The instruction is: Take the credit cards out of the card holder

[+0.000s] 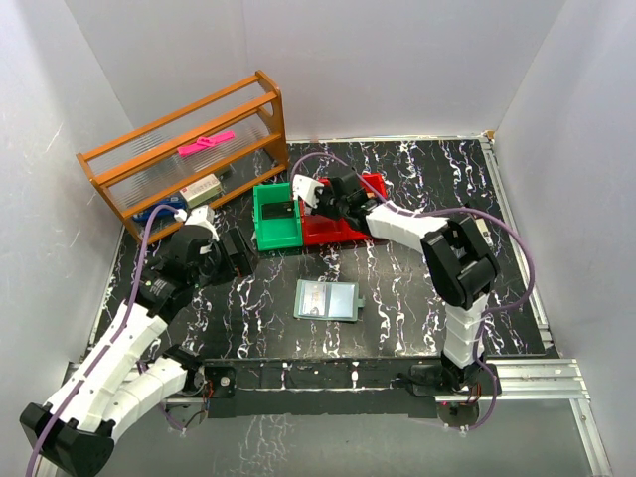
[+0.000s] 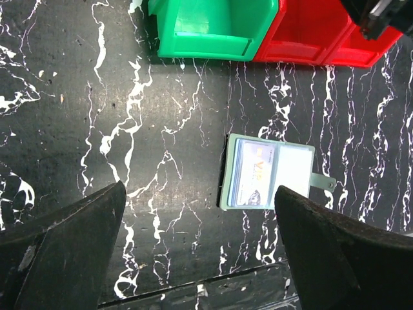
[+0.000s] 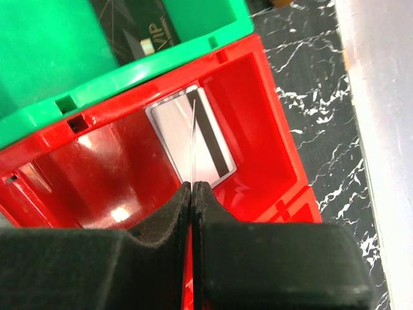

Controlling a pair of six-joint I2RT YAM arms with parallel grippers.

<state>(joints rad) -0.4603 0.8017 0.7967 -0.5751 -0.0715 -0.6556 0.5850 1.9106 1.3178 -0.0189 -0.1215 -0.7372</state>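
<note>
Nearest, the open card holder [image 2: 293,169] lies flat mid-worktop [image 1: 397,298], a printed card [image 2: 253,172] in its pocket. Nothing pins the holder, so tugging that card could drag it along. At its ten o'clock the left fingers [image 1: 237,254] hang spread and empty. Farther, at twelve o'clock, the right fingers [image 3: 192,194] are clenched on a credit card [image 3: 193,135] seen edge-on above the red bin [image 3: 271,129]. So slight a pinch may let it twist, or land on the green bin [image 3: 58,58] rim.
</note>
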